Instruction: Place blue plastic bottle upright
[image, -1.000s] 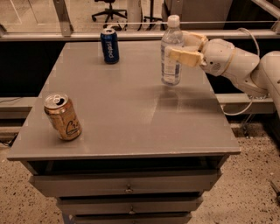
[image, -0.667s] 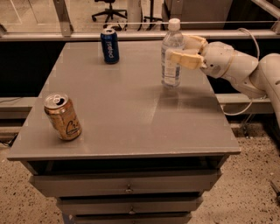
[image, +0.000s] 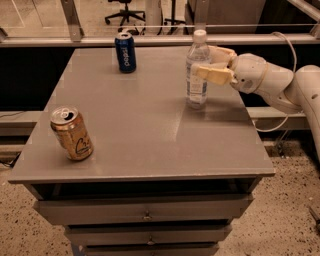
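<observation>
Camera view takes in the robot's arm (image: 280, 82) reaching in from the right edge, lying roughly level above the right rim of the desk (image: 150, 125), with its pale, rounded wrist pointing left. The gripper (image: 204, 61) sits at the far right part of the desk, level with the upper half of the blue plastic bottle (image: 197, 87). Its fingers (image: 214, 75) are opening around the bottle: one crosses the front of it just above the label, and the other runs behind it near the shoulder. A thin cable (image: 286, 42) loops over the arm behind the wrist.

The blue plastic bottle stands upright with its base on the desk and its white cap on top, near the right side and towards the far edge. Its body is clear and carries a whitish label; how much liquid it holds cannot be told.

A dark blue can (image: 125, 52) stands upright near the far edge, well to the left of the bottle. A gold can (image: 71, 133) stands close to the near left corner, well apart from both, with its pull tab showing on top; whether it is open cannot be told. Drawers (image: 145, 215) sit closed under the desk top. An office chair (image: 122, 7) stands on the floor beyond.
</observation>
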